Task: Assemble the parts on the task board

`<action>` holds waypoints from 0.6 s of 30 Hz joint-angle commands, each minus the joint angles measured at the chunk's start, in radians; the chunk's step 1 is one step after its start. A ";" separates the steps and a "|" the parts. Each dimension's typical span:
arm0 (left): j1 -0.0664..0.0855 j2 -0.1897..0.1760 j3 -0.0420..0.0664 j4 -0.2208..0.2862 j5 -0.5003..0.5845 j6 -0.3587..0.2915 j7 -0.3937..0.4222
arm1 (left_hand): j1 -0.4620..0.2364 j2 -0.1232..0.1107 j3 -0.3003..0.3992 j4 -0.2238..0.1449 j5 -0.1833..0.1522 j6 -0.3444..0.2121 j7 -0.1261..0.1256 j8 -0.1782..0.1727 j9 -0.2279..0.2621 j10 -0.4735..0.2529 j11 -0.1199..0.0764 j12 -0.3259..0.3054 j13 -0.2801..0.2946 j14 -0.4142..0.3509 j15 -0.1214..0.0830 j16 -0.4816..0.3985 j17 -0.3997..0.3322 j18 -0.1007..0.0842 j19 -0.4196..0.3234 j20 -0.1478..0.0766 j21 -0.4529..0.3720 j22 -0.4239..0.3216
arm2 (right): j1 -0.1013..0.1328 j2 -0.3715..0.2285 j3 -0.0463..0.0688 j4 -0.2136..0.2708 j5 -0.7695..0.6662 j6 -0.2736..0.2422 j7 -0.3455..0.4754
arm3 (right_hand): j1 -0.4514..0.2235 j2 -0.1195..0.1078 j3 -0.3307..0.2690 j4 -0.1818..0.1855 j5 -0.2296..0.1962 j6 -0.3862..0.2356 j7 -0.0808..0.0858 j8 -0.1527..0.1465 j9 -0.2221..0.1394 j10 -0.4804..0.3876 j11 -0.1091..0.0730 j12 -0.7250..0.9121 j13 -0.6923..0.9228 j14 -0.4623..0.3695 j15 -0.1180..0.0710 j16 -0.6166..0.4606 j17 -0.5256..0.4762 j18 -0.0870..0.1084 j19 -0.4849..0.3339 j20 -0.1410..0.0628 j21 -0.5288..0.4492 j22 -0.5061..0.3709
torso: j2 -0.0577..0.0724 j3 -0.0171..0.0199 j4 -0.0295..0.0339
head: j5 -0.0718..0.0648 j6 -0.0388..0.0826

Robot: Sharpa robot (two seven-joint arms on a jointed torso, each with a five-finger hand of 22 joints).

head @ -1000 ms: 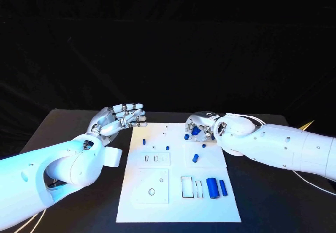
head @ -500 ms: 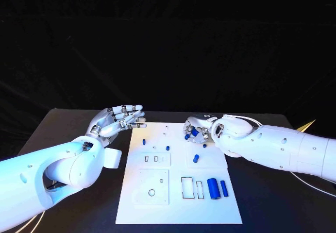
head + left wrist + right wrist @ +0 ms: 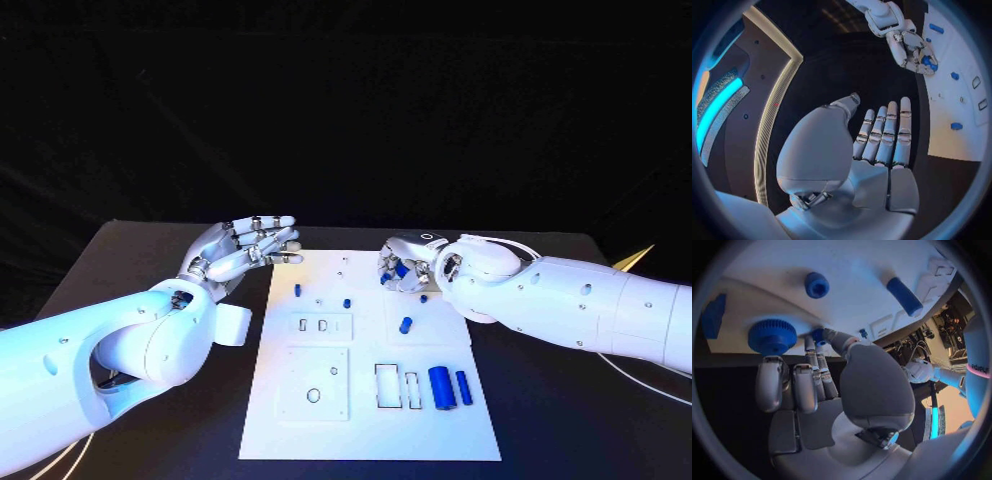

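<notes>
Board [image 3: 368, 385] flat mid-surface, right robot hand [image 3: 408, 266] now nudged slightly along its far edge, pinching a small blue peg [image 3: 819, 335] beside the knob [image 3: 772, 336], likely nearing insertion; left robot hand [image 3: 242, 246] open, empty, beside board's far-left corner.

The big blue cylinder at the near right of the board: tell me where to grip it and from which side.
Judging by the head view, take the big blue cylinder across its middle, from straight above. It lies flat on the task board, long axis running away from the robot, with a thinner blue cylinder close on its right and a white slot on its left, so fingers need to drop into those narrow gaps.
</notes>
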 commanded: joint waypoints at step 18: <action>0.002 -0.004 0.001 -0.005 -0.004 0.012 -0.006 | -0.005 -0.002 0.002 -0.015 -0.008 -0.012 0.070 -0.011 -0.003 -0.010 0.007 -0.011 0.000 -0.011 0.005 -0.002 0.006 0.007 -0.002 0.002 0.009 0.004 | 0.021 0.016 0.006 0.047 -0.028 -0.143 -0.096 | 0.015 0.038 0.019 -0.021 -0.012 0.018 -0.009 0.043 0.061 0.030 -0.012 0.004 0.018 0.060 -0.015 0.010 0.024 -0.022 0.007 -0.010 0.017 0.024 | 0.008 -0.0016 0.0026 | -0.011 0.024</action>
